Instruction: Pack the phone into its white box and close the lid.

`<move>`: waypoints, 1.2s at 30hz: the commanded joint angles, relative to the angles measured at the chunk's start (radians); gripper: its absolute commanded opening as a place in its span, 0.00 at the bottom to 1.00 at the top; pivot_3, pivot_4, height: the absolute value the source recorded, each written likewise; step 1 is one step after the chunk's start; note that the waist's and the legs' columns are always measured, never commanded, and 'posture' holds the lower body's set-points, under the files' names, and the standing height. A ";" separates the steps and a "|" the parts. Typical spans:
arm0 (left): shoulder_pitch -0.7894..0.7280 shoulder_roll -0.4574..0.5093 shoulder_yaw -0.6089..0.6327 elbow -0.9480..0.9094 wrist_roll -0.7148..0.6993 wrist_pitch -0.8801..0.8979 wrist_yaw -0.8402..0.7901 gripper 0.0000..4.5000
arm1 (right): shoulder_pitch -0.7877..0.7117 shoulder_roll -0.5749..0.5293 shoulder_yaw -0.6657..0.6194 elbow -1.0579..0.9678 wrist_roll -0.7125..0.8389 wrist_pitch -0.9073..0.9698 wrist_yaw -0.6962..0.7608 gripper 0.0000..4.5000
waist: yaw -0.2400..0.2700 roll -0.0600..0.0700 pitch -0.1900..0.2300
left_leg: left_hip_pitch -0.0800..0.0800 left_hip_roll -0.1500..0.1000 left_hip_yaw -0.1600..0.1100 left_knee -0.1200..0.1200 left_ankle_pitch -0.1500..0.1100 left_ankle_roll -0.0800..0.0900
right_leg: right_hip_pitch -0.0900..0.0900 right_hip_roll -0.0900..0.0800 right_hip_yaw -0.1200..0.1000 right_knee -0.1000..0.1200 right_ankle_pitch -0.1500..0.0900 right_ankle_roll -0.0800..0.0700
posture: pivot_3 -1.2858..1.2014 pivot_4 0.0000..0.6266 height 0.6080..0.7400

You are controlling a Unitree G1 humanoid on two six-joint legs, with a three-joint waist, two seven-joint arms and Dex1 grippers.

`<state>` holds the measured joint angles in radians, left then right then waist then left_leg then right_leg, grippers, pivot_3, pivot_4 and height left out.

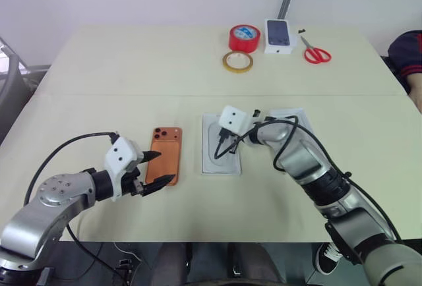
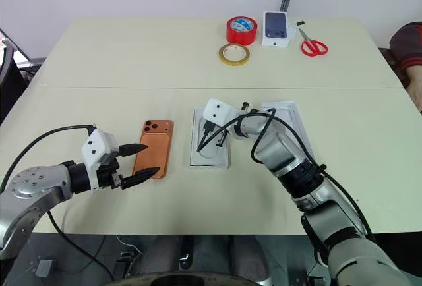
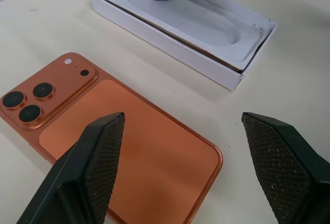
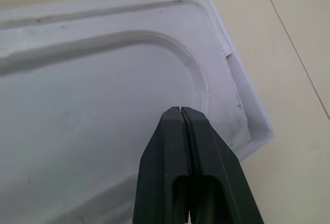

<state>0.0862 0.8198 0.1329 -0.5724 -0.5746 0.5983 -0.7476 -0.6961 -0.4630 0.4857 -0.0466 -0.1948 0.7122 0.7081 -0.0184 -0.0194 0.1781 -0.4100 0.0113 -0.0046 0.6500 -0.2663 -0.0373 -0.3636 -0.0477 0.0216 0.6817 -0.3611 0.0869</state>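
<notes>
The orange phone (image 1: pixel 165 153) lies lens side up on the table, left of the white box (image 3: pixel 170 43). A white insert with an oval recess (image 4: pixel 98 105) fills the box. My left gripper (image 1: pixel 167 167) is open at the phone's near end; one finger (image 3: pixel 98 167) is over the phone and the other is over bare table, with nothing between them. My right gripper (image 4: pixel 180 111) is shut, its tip down on the insert inside the box. The lid (image 1: pixel 293 113) lies right of the box, partly hidden by my right arm.
At the far edge of the table are a red tape roll (image 1: pixel 244 37), a yellowish tape ring (image 1: pixel 237 62), a small white box printed with a dark phone (image 1: pixel 279 35) and red scissors (image 1: pixel 316 53). A person's arm (image 1: pixel 409 62) shows at the right edge.
</notes>
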 commanded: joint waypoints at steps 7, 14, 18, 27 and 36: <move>-0.054 -0.046 0.083 0.016 -0.079 0.128 0.097 0.84 | -0.012 0.050 -0.074 -0.139 0.050 0.001 0.014 0.01 | -0.003 0.000 0.000 | 0.000 0.001 0.000 0.000 0.000 0.000 | -0.001 0.001 0.000 0.001 0.000 0.000 | 0.52 0.24 0.97; -0.143 -0.109 0.274 0.143 -0.214 0.451 0.350 1.00 | -0.049 0.164 -0.030 -0.150 0.109 0.051 0.036 0.00 | -0.003 0.000 0.000 | 0.000 0.001 -0.001 0.001 0.000 0.000 | -0.001 0.002 0.000 0.002 0.000 0.000 | 0.52 0.24 0.97; -0.214 -0.152 0.315 0.193 -0.293 0.653 0.449 1.00 | -0.092 0.172 0.094 -0.112 0.082 0.061 0.090 0.00 | -0.002 0.000 0.000 | 0.000 0.001 -0.001 0.001 0.000 0.000 | -0.002 0.002 -0.001 0.003 0.000 0.000 | 0.52 0.24 0.97; -0.279 -0.256 0.326 0.149 -0.404 0.957 0.515 1.00 | -0.171 0.201 0.304 0.044 -0.005 0.058 0.154 0.00 | -0.003 -0.001 -0.003 | 0.000 0.000 -0.001 0.002 0.003 -0.005 | -0.001 0.002 -0.001 0.003 0.000 0.000 | 0.52 0.24 0.97; -0.298 -0.355 0.312 0.122 -0.455 1.016 0.537 1.00 | -0.171 0.229 0.303 0.055 -0.027 0.028 0.171 0.00 | 0.000 -0.001 -0.009 | 0.002 0.000 -0.001 0.002 0.003 -0.006 | 0.000 0.001 -0.001 0.003 0.000 0.000 | 0.52 0.24 0.97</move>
<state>-0.2237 0.4838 0.4841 -0.4499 -0.9861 1.5825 -0.2133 -0.8656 -0.2523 0.7817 0.0090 -0.2167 0.7541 0.8735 -0.0186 -0.0204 0.1695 -0.4083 0.0116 -0.0060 0.6516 -0.2631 -0.0431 -0.3631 -0.0464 0.0206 0.6846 -0.3611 0.0870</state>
